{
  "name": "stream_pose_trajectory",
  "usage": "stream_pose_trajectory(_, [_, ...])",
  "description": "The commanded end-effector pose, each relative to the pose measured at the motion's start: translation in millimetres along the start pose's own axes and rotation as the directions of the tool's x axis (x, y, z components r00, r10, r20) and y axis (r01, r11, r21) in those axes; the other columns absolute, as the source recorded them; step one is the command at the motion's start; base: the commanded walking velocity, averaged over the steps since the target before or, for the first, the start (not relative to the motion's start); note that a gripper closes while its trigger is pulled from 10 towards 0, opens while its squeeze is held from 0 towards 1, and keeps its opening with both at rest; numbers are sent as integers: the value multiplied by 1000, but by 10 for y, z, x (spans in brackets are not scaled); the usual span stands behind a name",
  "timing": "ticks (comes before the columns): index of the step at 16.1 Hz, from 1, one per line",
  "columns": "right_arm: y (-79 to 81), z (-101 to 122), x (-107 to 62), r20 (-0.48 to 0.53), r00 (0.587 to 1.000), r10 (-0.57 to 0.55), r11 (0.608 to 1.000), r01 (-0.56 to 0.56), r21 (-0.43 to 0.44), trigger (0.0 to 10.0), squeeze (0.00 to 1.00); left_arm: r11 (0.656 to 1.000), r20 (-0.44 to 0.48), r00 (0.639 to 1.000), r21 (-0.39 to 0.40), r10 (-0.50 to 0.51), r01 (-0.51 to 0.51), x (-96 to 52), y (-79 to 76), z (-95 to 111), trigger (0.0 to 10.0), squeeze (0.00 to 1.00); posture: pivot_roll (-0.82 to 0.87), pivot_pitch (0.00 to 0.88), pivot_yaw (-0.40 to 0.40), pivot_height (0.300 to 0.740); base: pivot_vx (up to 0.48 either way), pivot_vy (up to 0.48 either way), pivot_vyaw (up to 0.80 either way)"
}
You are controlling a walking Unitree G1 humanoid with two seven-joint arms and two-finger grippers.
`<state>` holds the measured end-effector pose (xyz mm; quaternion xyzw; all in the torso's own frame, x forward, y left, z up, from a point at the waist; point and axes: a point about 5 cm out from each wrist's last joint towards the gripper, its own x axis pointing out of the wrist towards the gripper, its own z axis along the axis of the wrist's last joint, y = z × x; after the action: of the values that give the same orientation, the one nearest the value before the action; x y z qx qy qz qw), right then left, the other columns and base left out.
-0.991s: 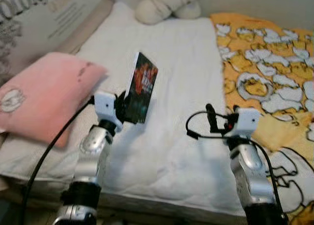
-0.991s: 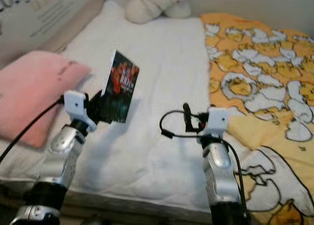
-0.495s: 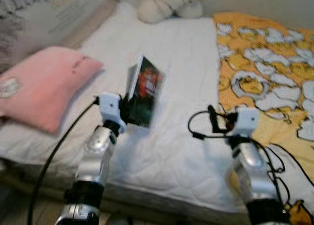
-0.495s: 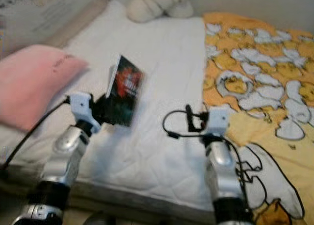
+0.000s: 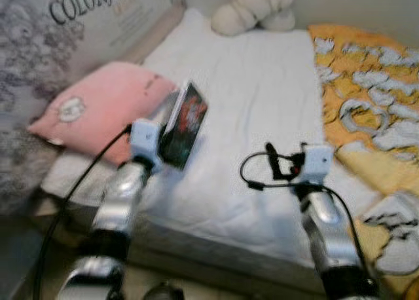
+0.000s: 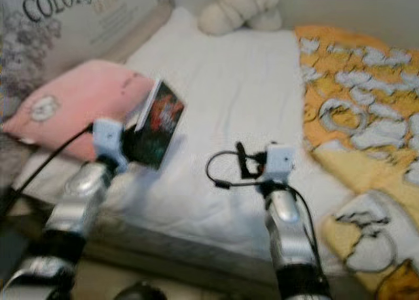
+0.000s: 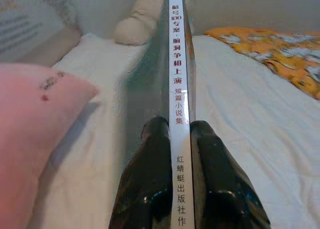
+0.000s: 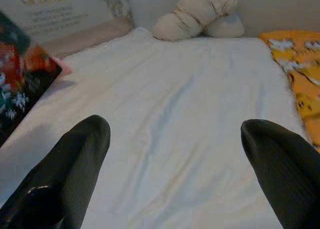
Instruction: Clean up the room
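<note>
- bed [image 5: 262,103] with white quilted cover, orange patterned blanket [image 5: 366,90] along its right side
- grey headboard cushion [image 5: 72,31] printed "color…" at left
- pink pillow [image 5: 98,107] on the bed's left edge
- cream plush toy [image 5: 252,8] at the far end
- book [image 5: 186,123] held upright above the bed beside the pillow, chinese text down its spine
- left gripper [image 7: 175,139] clamped on the spine
- right gripper [image 8: 175,134] spread wide over the cover, holding nothing

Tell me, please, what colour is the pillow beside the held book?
Pink pillow; the left eye view shows it best.
</note>
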<state>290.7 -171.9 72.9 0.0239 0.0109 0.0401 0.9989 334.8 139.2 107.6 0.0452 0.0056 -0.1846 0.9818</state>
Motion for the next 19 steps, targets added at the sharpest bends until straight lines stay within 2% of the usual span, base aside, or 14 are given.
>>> stream_pose_trajectory(1, [22, 28, 18, 14, 1000, -4, 1000, 4, 5, 10000, 0, 998, 32, 999, 49, -29, 27, 73, -43, 99, 10000, 0, 110, 0, -50, 728, 0, 0, 0])
stream_pose_trajectory(5, [84, 25, 16, 24, 1000, 11, 1000, -10, -14, 10000, 0, 997, 69, 995, 41, -65, 62, 133, -113, 167, 10000, 0, 97, 0, -40, 728, 0, 0, 0])
stream_pose_trajectory(8, [98, 10, 18, 13, 1000, 11, 1000, -11, -5, 10000, 0, 998, 62, 996, 44, -58, 55, 151, -121, 147, 10000, 0, 90, 0, -35, 728, 0, 0, -800])
stream_pose_trajectory(10, [103, 23, 27, 23, 1000, 10, 1000, -10, -18, 10000, 0, 999, 71, 996, 24, -49, 48, 141, -92, 147, 10000, 0, 90, 0, -35, 728, 0, 465, 0])
stream_pose_trajectory(19, [127, 48, 89, 19, 999, 48, 998, -47, -32, 10000, 0, 998, 55, 998, 40, -41, 39, 159, -70, 111, 10000, 0, 104, 0, -61, 728, 0, 440, 0])
